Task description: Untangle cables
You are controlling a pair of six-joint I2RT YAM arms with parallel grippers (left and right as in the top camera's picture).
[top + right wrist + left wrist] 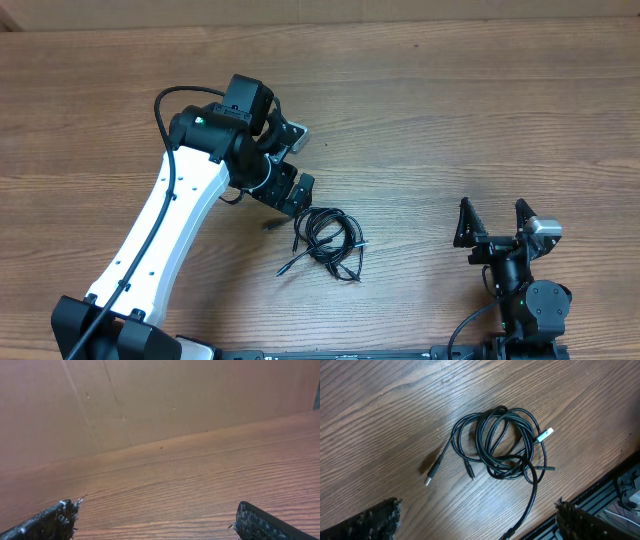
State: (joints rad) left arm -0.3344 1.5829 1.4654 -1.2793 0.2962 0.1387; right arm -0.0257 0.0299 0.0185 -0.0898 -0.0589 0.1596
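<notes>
Cables [325, 240] lie as one loose, overlapping coil on the wooden surface [450, 100], near the middle of its front half and just beside the left claw [298, 197]. By the look of it the untangling has hardly begun. In the left wrist view the cords [507, 462] loop through and over one another in several rings, with the tightest crossing at the lower right of the coil. A few ends poke free of the bundle: a silver-tipped plug [545, 435] on the right, a longer plug [431, 474] at the lower left, and a small tip [471, 476] between them. One strand trails away toward the bottom edge of that view. No cord lies apart from the others, so as far as the pictures show every separation is left to do. The left claw hangs above the coil's upper left side with its fingers spread wide and nothing between them. The right claw [493, 225] sits well apart on the right, also spread and empty, its camera showing only bare wood and a wall. I judge that the task stands at its start. A first grip on a free end, the coil pinned by the other arm, and each cord drawn out in turn are all yet to come.
</notes>
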